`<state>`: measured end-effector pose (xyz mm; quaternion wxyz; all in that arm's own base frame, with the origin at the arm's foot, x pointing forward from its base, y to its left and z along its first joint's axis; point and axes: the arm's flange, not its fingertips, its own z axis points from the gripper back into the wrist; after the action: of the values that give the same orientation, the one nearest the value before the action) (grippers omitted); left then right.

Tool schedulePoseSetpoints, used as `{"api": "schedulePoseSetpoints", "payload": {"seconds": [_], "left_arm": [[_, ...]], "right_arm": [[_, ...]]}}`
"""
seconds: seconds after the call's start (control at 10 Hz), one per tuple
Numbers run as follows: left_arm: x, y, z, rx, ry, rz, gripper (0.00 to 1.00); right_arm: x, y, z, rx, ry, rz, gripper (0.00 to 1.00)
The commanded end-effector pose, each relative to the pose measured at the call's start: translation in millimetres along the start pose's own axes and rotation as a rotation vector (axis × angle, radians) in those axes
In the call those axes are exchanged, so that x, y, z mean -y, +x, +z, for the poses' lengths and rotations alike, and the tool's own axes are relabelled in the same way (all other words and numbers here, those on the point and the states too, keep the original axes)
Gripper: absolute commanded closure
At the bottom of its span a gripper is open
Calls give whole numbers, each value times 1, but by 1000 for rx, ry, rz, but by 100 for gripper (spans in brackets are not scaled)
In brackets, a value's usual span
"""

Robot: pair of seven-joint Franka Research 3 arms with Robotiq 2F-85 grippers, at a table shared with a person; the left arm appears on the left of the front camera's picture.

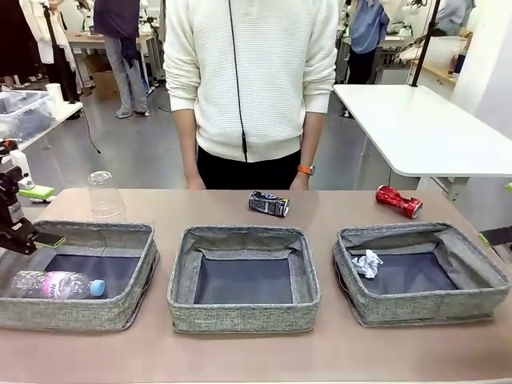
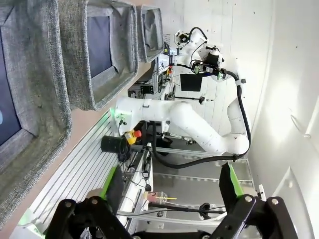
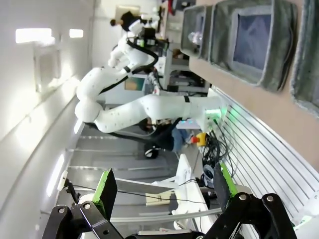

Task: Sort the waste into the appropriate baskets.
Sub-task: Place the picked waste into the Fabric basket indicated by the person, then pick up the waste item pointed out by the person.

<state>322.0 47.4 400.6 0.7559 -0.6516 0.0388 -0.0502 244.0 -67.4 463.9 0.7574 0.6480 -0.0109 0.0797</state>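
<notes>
Plastic bottle (image 1: 54, 285) flat in left basket (image 1: 96, 229), cap (image 1: 97, 287) rightward; left gripper (image 2: 170, 180), right gripper (image 3: 164, 181) spread wide, empty.

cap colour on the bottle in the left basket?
Light blue: the cap on the bottle, clearest in the front view.

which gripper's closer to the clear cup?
Left. The left gripper is at the left side, a short way from the clear cup; the right gripper is at the far right, beyond the right basket.
</notes>
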Motion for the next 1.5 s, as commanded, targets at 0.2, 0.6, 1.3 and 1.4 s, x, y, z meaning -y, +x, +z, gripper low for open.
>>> {"api": "schedulePoseSetpoints", "payload": {"seconds": [0.2, 0.6, 1.3, 1.4], "left_arm": [[-2, -1, 0, -6, 14, 3, 0], [-2, -1, 0, -6, 14, 3, 0], [-2, -1, 0, -6, 14, 3, 0], [-2, -1, 0, -6, 14, 3, 0]], "right_arm": [[-12, 0, 1, 10, 15, -20, 0], [-12, 0, 1, 10, 15, -20, 0], [-12, 0, 1, 10, 15, -20, 0], [-12, 0, 1, 10, 15, -20, 0]]}}
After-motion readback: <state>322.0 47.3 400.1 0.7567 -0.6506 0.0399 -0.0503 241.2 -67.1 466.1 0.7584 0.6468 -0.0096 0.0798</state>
